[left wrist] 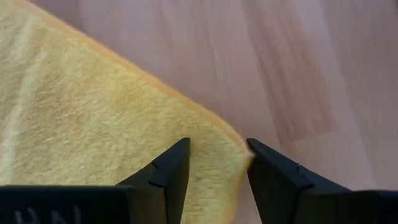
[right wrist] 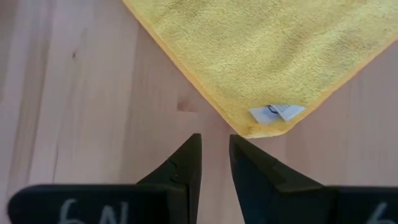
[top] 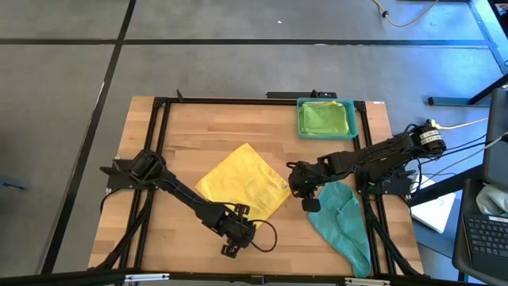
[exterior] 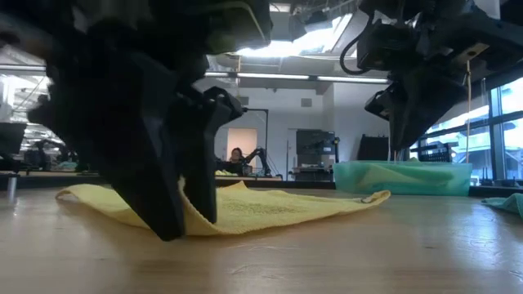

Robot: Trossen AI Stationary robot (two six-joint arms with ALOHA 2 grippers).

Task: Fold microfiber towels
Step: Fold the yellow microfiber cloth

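With jaws parted astride the yellow towel (left wrist: 112, 118) corner at lower centre, left gripper (left wrist: 217, 165) nearest; right gripper (right wrist: 214, 155) narrow, empty.

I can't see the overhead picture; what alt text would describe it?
A yellow towel lies spread on a wooden table, with the left gripper at its near corner and the right gripper beside its right corner. A teal towel lies right; a tray holds green cloth.
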